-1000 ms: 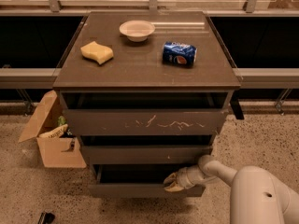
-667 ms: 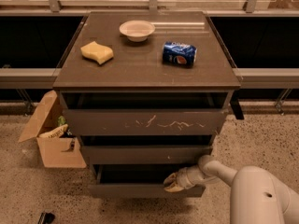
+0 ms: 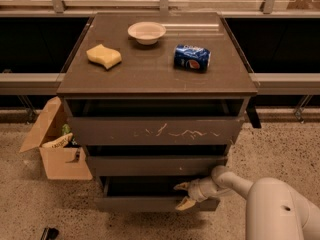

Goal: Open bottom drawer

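The bottom drawer (image 3: 145, 203) is the lowest, slimmest dark grey-brown front of the cabinet, plain and unmarked. It stands pulled out a little, with a dark gap above its front. My gripper (image 3: 183, 195) is at the drawer's right part, at its top edge. Its pale fingers are spread, one above the edge and one in front of the drawer face. The white arm (image 3: 270, 204) comes in from the lower right.
Above are the middle drawer (image 3: 155, 165) and the top drawer with white scratches (image 3: 155, 130). On the cabinet top lie a yellow sponge (image 3: 104, 56), a white bowl (image 3: 146, 32) and a blue soda can (image 3: 192, 57). An open cardboard box (image 3: 57, 149) stands on the floor at left.
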Motion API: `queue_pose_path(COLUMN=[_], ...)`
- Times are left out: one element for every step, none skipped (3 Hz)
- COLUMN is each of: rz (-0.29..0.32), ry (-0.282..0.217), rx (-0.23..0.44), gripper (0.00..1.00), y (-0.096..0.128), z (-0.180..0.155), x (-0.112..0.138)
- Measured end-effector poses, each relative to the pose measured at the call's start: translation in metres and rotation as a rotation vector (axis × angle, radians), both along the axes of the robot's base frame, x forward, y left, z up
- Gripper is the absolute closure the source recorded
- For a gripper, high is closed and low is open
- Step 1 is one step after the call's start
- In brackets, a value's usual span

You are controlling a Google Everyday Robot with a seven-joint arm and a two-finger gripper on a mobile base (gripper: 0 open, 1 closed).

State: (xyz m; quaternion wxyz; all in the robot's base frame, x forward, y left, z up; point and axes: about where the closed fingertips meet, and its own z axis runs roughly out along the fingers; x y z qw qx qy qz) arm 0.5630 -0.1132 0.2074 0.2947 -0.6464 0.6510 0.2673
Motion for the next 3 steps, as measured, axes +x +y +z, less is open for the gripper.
queue_pose_path(rz=[0.000,0.006,0.033], ry=[0.000,0.009,0.064], rx=[0.000,0.002,0.020], gripper=[0.00,0.00,0.00], y=[0.000,0.002,0.010], z=[0.000,-0.002,-0.010], x=[0.000,-0.004,-0.022])
